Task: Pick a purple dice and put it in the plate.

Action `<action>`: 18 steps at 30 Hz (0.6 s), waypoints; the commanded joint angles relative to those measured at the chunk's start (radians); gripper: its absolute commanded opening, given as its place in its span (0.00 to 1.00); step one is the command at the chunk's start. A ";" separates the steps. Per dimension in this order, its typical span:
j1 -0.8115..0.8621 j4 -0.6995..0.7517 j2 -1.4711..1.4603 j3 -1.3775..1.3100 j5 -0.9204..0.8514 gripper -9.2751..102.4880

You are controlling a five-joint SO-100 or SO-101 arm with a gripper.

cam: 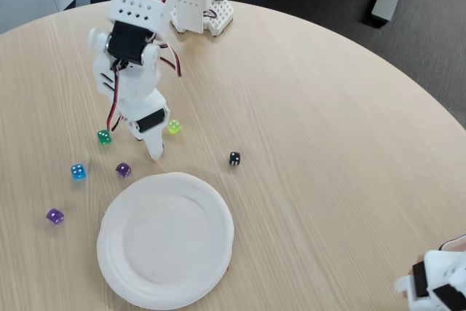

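Two purple dice [123, 170] lie left of the gripper [154, 152]; jaw state unreadable. Plate [166, 238] sits empty below. You should centre over the nearer die before descending.

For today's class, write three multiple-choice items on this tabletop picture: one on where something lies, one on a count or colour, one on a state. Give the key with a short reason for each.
1. Where is the black die relative to the white paper plate?
A. On the plate
B. On the table, above and right of the plate
C. Under the arm's base

2. How many dice lie on the table?
A. Three
B. Nine
C. Six

3. What is on the plate?
A. Nothing
B. A purple die
C. Two dice

Key:
1 B: it sits on bare wood beyond the plate's upper right rim.
2 C: green die, yellow-green die, blue die, two purple dice, and the black one.
3 A: the plate's surface is bare; the end effector hangs just above its rim.
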 commanded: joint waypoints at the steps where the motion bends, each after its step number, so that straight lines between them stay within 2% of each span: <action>1: 0.008 0.006 0.002 -0.014 -0.011 0.24; 10: 0.017 0.006 0.002 -0.014 0.032 0.25; 18: 0.094 0.006 0.002 -0.014 0.023 0.25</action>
